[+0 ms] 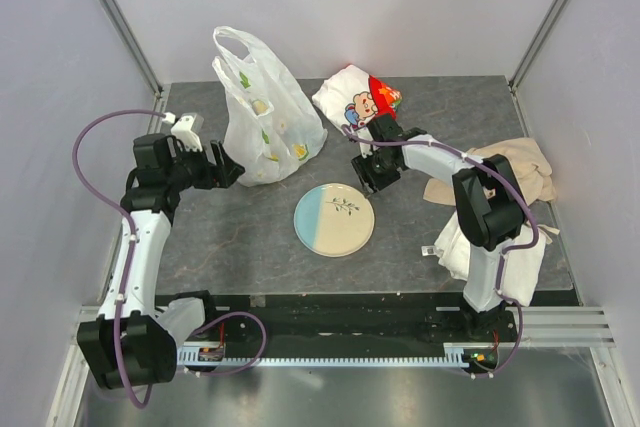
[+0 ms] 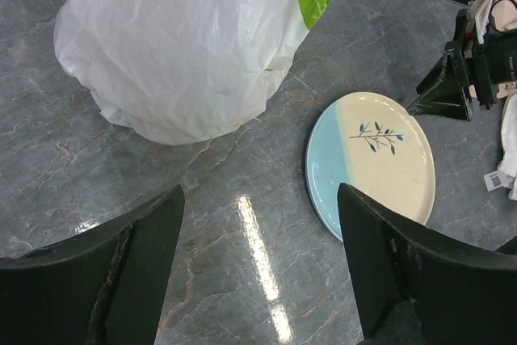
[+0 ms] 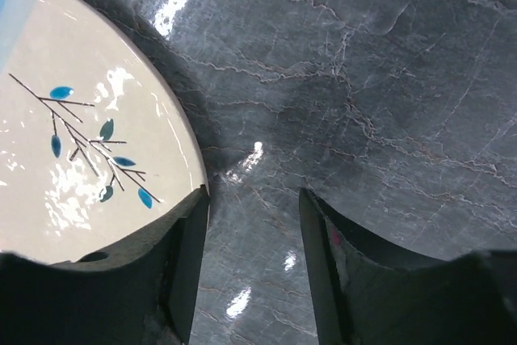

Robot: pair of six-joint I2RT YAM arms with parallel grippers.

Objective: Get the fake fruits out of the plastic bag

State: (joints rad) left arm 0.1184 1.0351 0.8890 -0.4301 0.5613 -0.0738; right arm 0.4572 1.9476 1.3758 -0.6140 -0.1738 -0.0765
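Observation:
The translucent white plastic bag stands at the back left of the table, handles up, with yellow and green prints; it fills the top of the left wrist view. The fake fruits are hidden; only vague yellowish shapes show through the bag. My left gripper is open and empty, just left of the bag's base, its jaws wide above bare table. My right gripper is open and empty, low over the table beside the plate's far right rim.
A round cream and light blue plate with a leaf sprig lies mid-table, also seen in the left wrist view and the right wrist view. A white and red cartoon packet lies at the back. Beige cloth and white towel lie right.

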